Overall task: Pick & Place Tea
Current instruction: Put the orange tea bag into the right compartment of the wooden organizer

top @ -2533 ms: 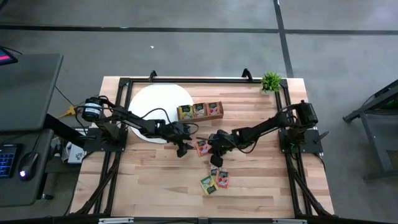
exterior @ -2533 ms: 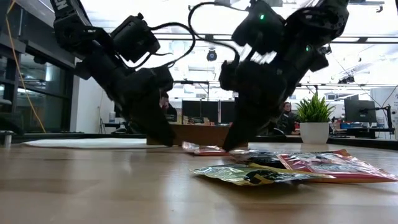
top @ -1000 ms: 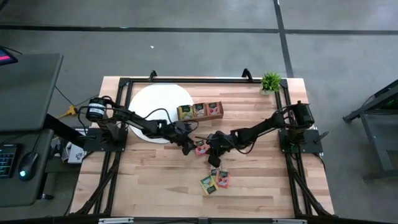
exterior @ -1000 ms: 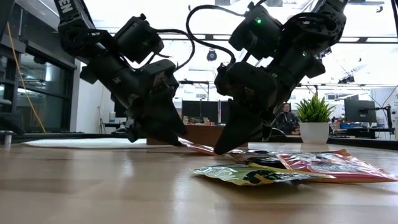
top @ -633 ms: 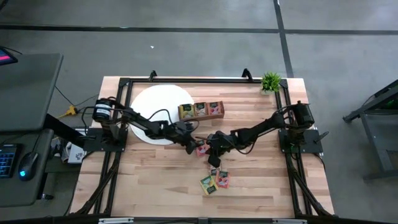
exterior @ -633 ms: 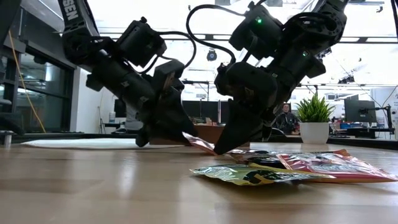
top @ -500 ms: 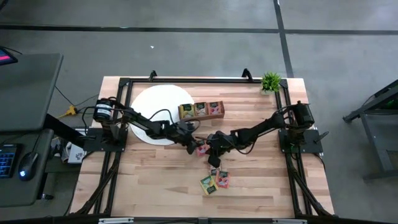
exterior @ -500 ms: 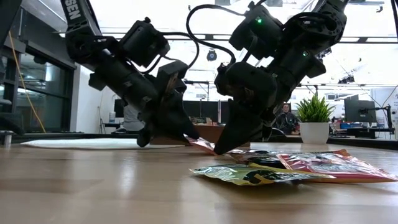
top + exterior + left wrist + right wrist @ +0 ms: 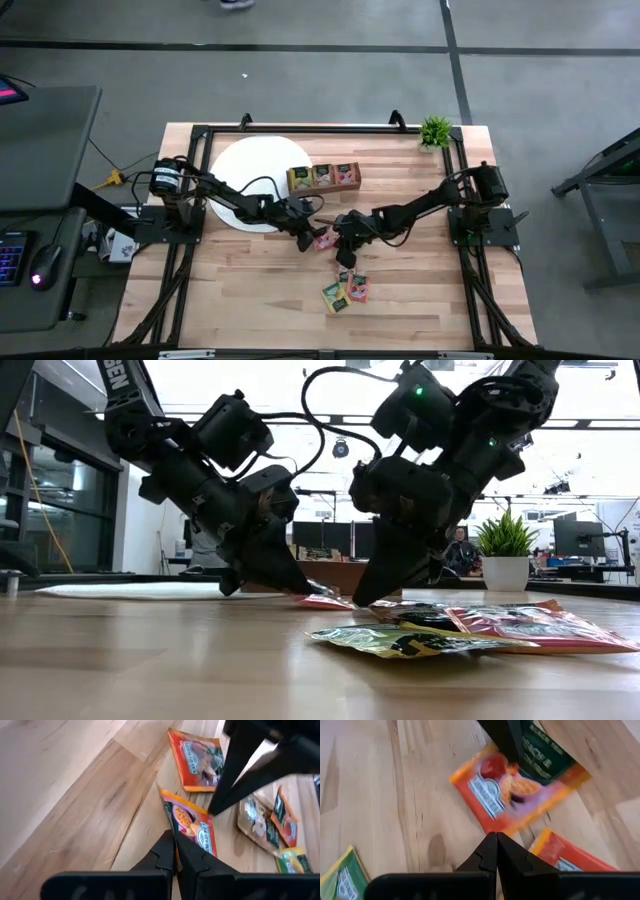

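The left gripper (image 9: 311, 236) is lowered near the middle of the worktop (image 9: 240, 290), and its fingers (image 9: 165, 856) are closed on the corner of an orange-red tea packet (image 9: 192, 826), which is seen in the left wrist view to bear a picture of a cut fruit and a dark label patch; the writing on that patch cannot be read. In the low view the packet's pinched edge (image 9: 322, 600) is lifted slightly off the wood while the rest lies flat.

The right gripper (image 9: 340, 236) is set just beside it, tips down at the same packet, with its fingers (image 9: 492, 851) pressed together and nothing held between them. In the right wrist view a dark green part of the orange-red packet is seen, with white lettering too blurred to be read with certainty.

Another red packet (image 9: 199, 762) lies close by, toward the far edge. More tea packets are scattered toward the near edge: a green-yellow one (image 9: 334, 297) and a red one (image 9: 357, 289) lie touching each other, with a further packet (image 9: 344, 277) just beyond them.

Three packets are stood in the brown wooden tray (image 9: 323, 178) near the far edge, beside a white round plate (image 9: 250, 165). A small potted plant (image 9: 435, 131) is placed at the far right corner. The letters "EN" can be made out on the left arm (image 9: 120, 374) in the low view.
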You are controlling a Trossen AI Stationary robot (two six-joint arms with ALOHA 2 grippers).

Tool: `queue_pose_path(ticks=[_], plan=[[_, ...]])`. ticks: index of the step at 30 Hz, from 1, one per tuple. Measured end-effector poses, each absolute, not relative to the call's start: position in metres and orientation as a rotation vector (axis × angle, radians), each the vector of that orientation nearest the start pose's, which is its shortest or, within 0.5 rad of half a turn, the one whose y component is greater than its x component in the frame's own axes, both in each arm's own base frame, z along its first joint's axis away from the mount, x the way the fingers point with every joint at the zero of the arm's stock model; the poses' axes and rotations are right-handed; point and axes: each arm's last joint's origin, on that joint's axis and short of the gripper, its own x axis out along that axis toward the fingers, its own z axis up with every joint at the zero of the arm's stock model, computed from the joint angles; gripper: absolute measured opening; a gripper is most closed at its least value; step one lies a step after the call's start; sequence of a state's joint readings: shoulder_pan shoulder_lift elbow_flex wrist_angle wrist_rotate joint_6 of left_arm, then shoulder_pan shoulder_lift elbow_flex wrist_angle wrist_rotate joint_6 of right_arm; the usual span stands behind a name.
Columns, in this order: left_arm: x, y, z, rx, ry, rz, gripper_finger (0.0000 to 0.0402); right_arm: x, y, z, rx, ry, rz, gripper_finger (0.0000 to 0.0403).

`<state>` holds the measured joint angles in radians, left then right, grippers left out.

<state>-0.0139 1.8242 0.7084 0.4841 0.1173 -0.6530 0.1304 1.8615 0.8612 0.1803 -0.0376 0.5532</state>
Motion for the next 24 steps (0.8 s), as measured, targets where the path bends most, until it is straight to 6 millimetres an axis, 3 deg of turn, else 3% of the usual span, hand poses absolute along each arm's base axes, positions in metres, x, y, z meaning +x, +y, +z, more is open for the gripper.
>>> queue_pose_path(ticks=[7,16,24], plan=[[0.325,-0.008,0.111,-0.637,0.647,0.068,0.0,0.337,0.045,0.141,0.472,0.783,-0.043,0.0],[0.323,-0.008,0.135,-0.583,0.591,0.03,0.0,0.323,0.039,0.183,0.469,0.706,-0.025,0.0004],[0.316,-0.008,0.166,-0.418,0.495,-0.039,0.0,0.309,0.023,0.227,0.47,0.577,0.034,0.0059]])
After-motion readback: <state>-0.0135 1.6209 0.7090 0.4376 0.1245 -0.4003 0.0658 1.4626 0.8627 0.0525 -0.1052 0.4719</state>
